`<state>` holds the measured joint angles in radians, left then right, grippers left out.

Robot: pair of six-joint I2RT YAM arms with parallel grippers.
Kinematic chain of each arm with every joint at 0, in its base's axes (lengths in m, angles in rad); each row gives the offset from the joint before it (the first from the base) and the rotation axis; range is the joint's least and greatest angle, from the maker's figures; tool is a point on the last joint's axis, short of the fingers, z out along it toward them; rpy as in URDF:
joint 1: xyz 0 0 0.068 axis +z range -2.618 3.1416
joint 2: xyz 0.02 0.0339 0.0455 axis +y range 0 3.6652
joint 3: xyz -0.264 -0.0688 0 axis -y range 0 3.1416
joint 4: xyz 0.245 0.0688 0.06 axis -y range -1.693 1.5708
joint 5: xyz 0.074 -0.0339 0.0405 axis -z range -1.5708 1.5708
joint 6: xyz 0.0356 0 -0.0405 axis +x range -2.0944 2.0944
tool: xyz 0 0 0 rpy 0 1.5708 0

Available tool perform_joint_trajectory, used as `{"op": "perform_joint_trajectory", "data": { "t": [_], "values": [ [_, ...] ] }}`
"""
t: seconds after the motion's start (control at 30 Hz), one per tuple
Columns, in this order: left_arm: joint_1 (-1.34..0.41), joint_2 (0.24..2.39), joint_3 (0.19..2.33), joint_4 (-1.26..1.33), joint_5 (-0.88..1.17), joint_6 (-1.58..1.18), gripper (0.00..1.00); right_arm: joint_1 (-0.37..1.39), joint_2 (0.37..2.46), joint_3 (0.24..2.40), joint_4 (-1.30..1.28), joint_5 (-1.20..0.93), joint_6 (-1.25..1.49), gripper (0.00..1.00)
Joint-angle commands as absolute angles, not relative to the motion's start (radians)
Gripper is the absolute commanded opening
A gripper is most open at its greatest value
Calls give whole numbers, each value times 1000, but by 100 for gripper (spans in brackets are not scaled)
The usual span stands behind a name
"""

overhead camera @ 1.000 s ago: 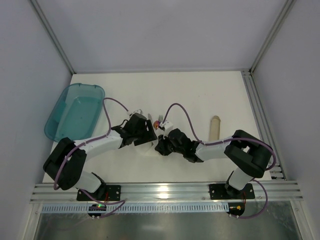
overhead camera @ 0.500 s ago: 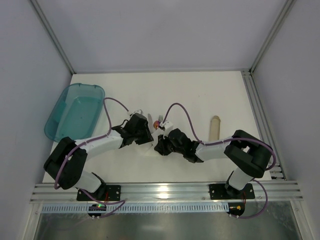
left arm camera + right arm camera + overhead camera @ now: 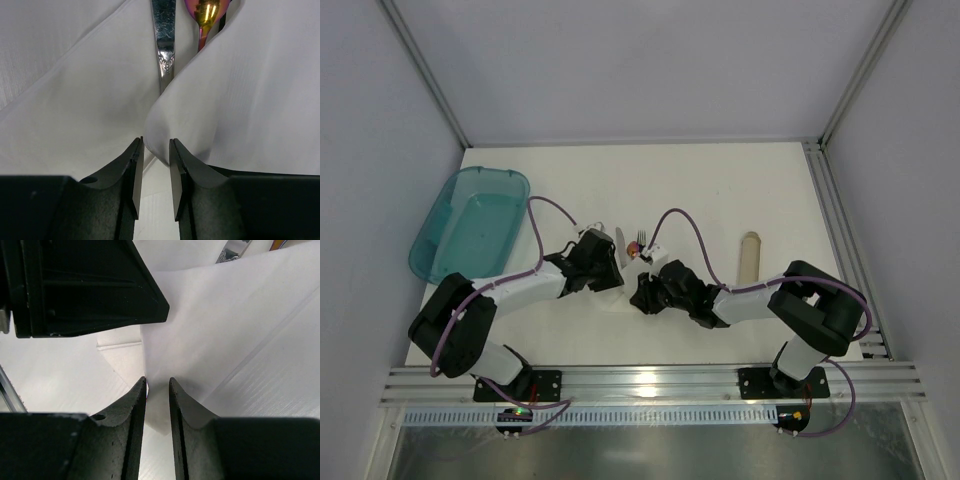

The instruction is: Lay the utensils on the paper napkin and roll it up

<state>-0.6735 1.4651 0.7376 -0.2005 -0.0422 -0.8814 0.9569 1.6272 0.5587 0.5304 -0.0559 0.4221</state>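
Note:
The paper napkin [image 3: 75, 100] lies crumpled at the table's middle, between both grippers, with one flap raised over the utensils. A silvery knife [image 3: 165, 40], an iridescent gold-pink spoon and a fork lie side by side on it, their far ends poking out [image 3: 638, 240]. My left gripper [image 3: 156, 142] is still part open around a raised fold of the napkin. My right gripper [image 3: 158, 381] faces it from the right. Its jaws are close together with another fold of napkin [image 3: 200, 315] between them. In the top view the grippers [image 3: 612, 275] [image 3: 642, 290] nearly touch.
A translucent teal tub [image 3: 470, 222] stands at the far left. A tan tube [image 3: 749, 258] lies to the right of the grippers. An aluminium rail [image 3: 835, 230] runs along the table's right edge. The left gripper's black body [image 3: 75, 285] fills the right wrist view's upper left.
The left gripper's fingers have drawn together around the napkin fold. Both arms have shifted only slightly, and the utensils have stayed put.

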Motion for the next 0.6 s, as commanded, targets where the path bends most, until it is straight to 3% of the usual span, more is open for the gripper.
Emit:
{"op": "perform_joint_trajectory", "data": {
  "t": [0.0,0.07,0.3,0.33,0.57],
  "values": [
    [-667,1437,721,-196,-83,-870,32,966,1592,551,598,-60,423,27],
    [-666,1442,719,-193,-80,-868,36,965,1592,549,603,-64,425,27],
    [-657,1466,710,-155,-43,-873,35,965,1594,548,606,-71,426,27],
    [-658,1468,712,-156,-43,-871,28,965,1591,546,604,-69,425,27],
    [-653,1465,695,-153,-46,-845,7,957,1551,552,554,-58,451,26]
  ]
}}
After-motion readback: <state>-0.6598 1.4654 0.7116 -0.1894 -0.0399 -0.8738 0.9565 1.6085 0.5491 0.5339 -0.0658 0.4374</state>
